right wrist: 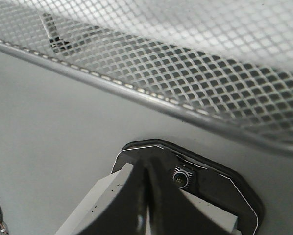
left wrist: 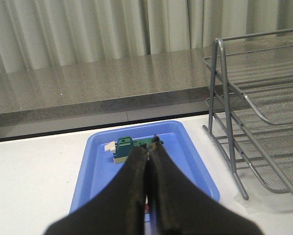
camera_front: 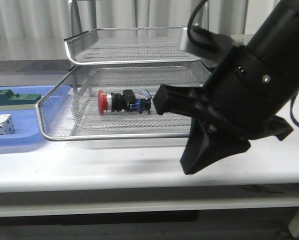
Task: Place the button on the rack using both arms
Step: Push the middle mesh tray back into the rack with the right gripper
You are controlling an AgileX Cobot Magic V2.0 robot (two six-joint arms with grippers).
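Note:
The button [camera_front: 123,101] lies on its side on the mesh of the rack's [camera_front: 134,61] lower visible tier, red cap to the left, blue block to the right. My right gripper [camera_front: 188,170] is shut and empty. It hangs over the table in front of the rack, lower than the button and to its right. In the right wrist view its fingers [right wrist: 147,169] are pressed together below the rack's rim [right wrist: 151,100]. My left gripper [left wrist: 150,145] is shut and empty above the blue tray [left wrist: 100,161]; it is out of the front view. The rack's side [left wrist: 264,117] stands beside that tray.
The blue tray [camera_front: 14,140] lies left of the rack and holds a green block [camera_front: 14,98] and a white block with dots [camera_front: 0,125]. The green block [left wrist: 124,146] shows just past my left fingertips. A camera housing [right wrist: 185,176] sits behind my right fingers.

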